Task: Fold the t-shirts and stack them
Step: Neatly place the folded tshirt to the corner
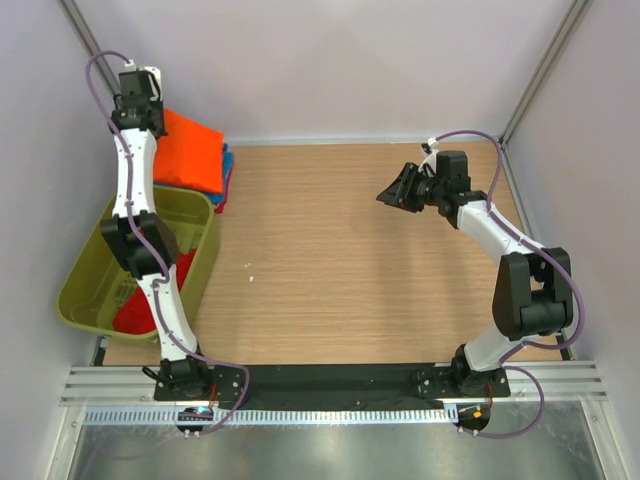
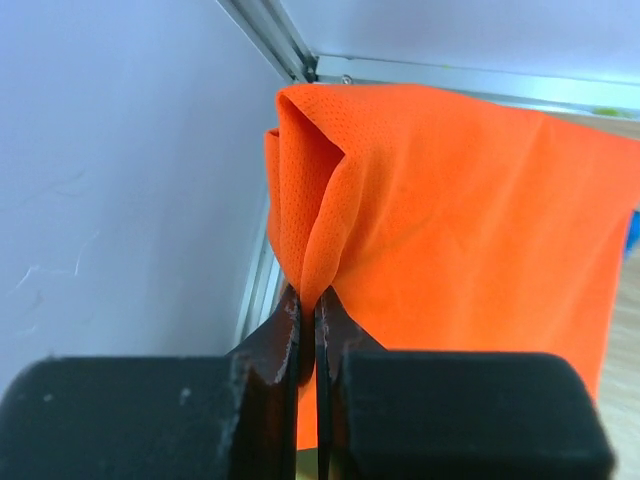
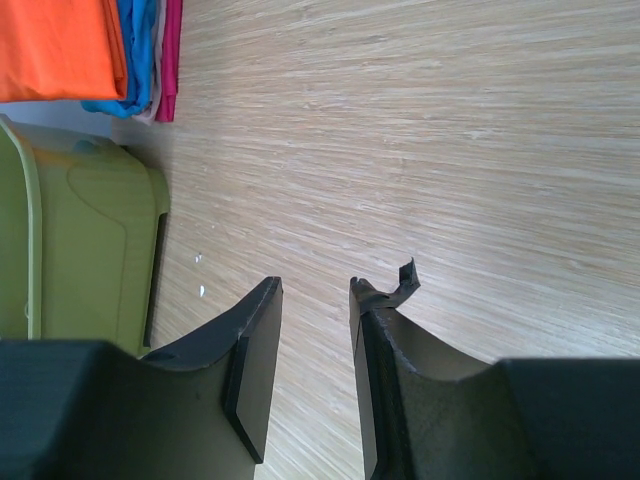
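The t-shirts (image 1: 205, 170) sit mostly in a folded stack in the far left corner of the tabletop (image 1: 360, 270), a broad wood-grain surface that fills the middle of the scene. Just near of the stack, at the left edge, stands the olive-green tub (image 1: 190, 215). Inside it we make out a red t-shirt (image 1: 135, 310), partly hidden by the left arm (image 1: 135, 180). The stack has the orange t-shirt (image 1: 185, 145) on top, a blue t-shirt (image 3: 135, 50) under it and a pinkish-red layer (image 3: 168, 50) at the bottom, the lower two showing only as edges on the right side. The left arm reaches over the tub to that corner. There the left claw (image 2: 307, 300) is squeezed tight on a raised fold of the orange t-shirt, with the cloth bunched between its two fingers close to the left wall. The right arm (image 1: 490, 225) is bent over the right side of the tabletop. The right claw (image 1: 398, 193) hangs above the wood, well apart from the stack, its fingers partly spread and nothing between them. A few white specks (image 1: 250, 268) lie on the wood just right of the tub.
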